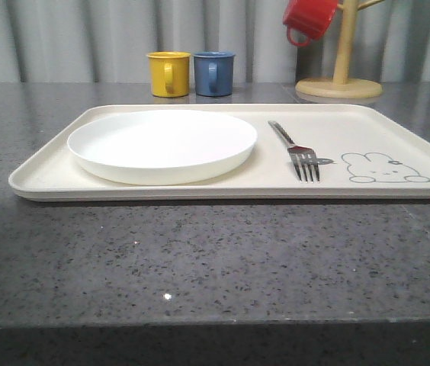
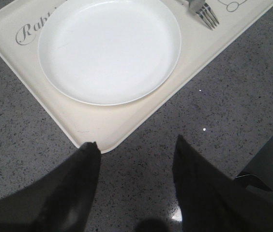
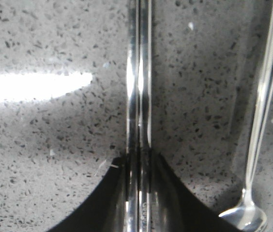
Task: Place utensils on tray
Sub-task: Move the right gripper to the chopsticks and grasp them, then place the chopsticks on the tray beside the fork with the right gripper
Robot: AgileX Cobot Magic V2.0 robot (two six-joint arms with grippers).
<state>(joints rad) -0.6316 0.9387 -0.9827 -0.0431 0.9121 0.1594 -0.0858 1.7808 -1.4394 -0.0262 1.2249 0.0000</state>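
One cream tray (image 1: 398, 137) lies on the speckled grey tabletop (image 1: 200, 259), carrying one white plate (image 1: 162, 143) toward its left end and one fork (image 1: 296, 152) right of the plate, tines beside a printed rabbit drawing (image 1: 383, 169); script starting "Rab" (image 2: 26, 33) shows at the tray's corner. Three mugs stand beyond the tray's far edge: one yellow (image 1: 168, 73), one blue (image 1: 214, 72), and one red (image 1: 310, 18) hanging on a wooden stand (image 1: 341, 72). The left gripper (image 2: 135, 151) hovers just off the tray's near corner with jaws wide and empty, while the right gripper (image 3: 139, 162) has its jaws closed on one pair of chopsticks (image 3: 140, 77), with one spoon (image 3: 260, 121) lying on the tabletop beside them.
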